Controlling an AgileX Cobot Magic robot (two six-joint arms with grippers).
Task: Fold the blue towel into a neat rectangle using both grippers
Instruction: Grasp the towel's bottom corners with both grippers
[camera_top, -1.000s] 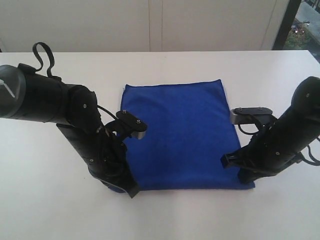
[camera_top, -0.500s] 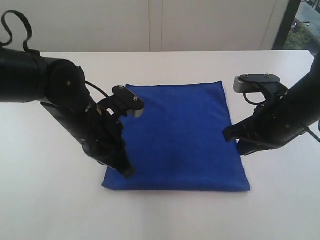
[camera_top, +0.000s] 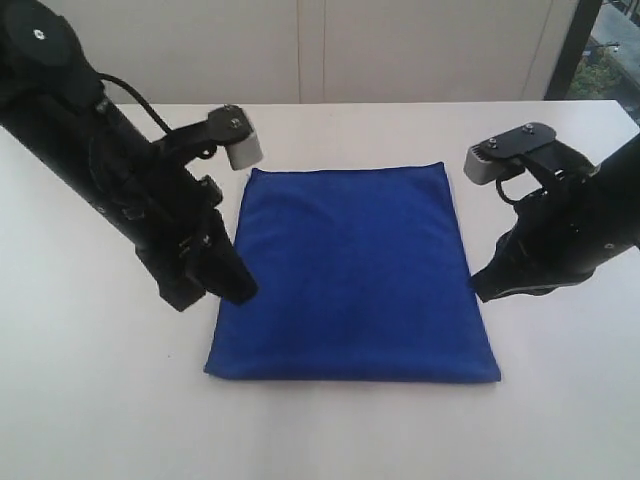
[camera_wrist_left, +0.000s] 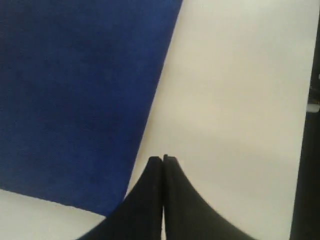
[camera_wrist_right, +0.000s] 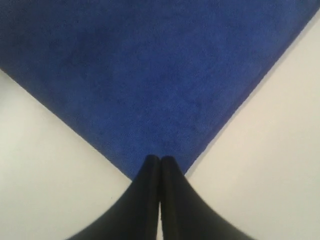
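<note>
The blue towel (camera_top: 350, 275) lies flat on the white table as an unfolded rectangle, wider at the near edge. My left gripper (camera_top: 243, 290) hovers by the towel's left edge, raised off it; in the left wrist view the left gripper (camera_wrist_left: 163, 159) is shut with nothing between its tips, over bare table beside the blue towel (camera_wrist_left: 75, 100). My right gripper (camera_top: 482, 290) hangs just off the towel's right edge. In the right wrist view the right gripper (camera_wrist_right: 160, 159) is shut and empty, above a corner of the blue towel (camera_wrist_right: 150, 70).
The white table (camera_top: 330, 430) stretches around the towel, with a pale wall behind it. A dark window frame (camera_top: 572, 45) stands at the back right. Both black arms reach in from the left and right sides.
Both grippers have let go of the towel's near corners and lifted up and back, away from the near edge. The towel stays flat and unfolded.
</note>
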